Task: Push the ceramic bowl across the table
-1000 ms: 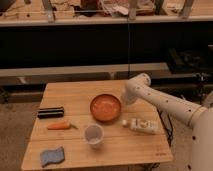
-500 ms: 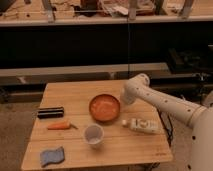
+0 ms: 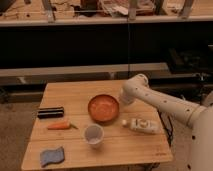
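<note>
An orange-red ceramic bowl (image 3: pixel 104 108) sits upright near the middle of the wooden table (image 3: pixel 75 92). My white arm reaches in from the right, and my gripper (image 3: pixel 121 100) is low at the bowl's right rim, touching it or very close to it. The arm's wrist hides the gripper's tips.
A white cup (image 3: pixel 93 135) stands in front of the bowl. A white bottle (image 3: pixel 141 125) lies on its side at the right front. A black box (image 3: pixel 51 112) and a carrot (image 3: pixel 61 125) lie at the left, a blue sponge (image 3: pixel 52 156) at the front left. Shelving stands behind the table.
</note>
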